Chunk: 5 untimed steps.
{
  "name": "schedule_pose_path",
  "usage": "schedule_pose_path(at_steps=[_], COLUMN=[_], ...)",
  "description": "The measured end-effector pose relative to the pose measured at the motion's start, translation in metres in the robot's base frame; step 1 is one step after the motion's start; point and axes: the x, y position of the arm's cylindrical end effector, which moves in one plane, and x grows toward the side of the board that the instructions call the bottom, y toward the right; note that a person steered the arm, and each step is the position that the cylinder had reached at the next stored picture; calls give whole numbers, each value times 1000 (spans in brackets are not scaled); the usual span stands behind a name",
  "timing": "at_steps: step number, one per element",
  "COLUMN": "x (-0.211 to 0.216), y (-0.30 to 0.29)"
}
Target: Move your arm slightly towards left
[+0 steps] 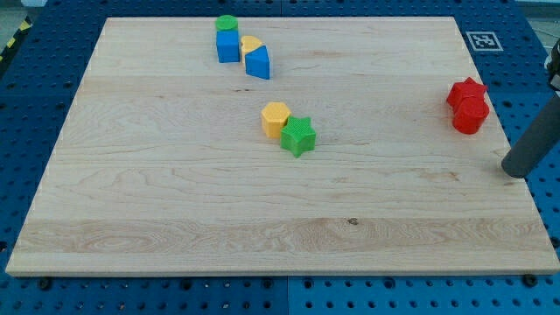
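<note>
My tip point(516, 168) is the lower end of a dark rod at the view's right edge, on the right rim of the wooden board point(175, 201). It stands below and to the right of a red star block point(466, 90) and a red round block point(470, 116), which touch each other. It touches no block. Near the board's middle a yellow hexagon block point(275, 117) touches a green star block point(298, 136).
At the view's top a green round block point(227, 24) sits against a blue cube point(228, 46). Beside them a yellow block point(251, 44) touches a blue block point(259, 63). A fiducial tag point(483, 40) lies off the board's top right corner.
</note>
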Motion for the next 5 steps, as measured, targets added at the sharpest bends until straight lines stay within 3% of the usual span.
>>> schedule_pose_path(at_steps=[5], x=[8], y=[6])
